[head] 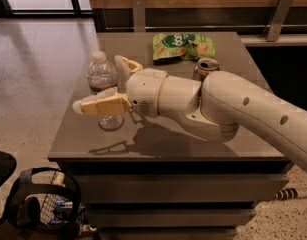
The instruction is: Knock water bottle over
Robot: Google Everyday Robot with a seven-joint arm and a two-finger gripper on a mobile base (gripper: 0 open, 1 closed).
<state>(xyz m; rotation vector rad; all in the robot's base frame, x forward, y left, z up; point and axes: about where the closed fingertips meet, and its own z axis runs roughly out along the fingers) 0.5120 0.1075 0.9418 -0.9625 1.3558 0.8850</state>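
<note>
Bottle point(102, 76) stands upright at the left side of the table point(158, 144), the gripper point(98, 84) right at it — jaws apart, one finger crossing its lower front — so the knock itself seems in hand, and the next move calls for closing the fingers on the bottle.

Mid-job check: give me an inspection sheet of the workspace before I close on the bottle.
Surface: grey table top, no spills seen.
Job's things: water bottle upright near the left edge.
Clutter: green snack bag at the back; drink can partly behind the arm.
Grippers: gripper open, one finger crossing the bottle's front, the other behind it.
Cables: nothing seen.
Surroundings: speckled floor; black looped gear by the table's base.
</note>
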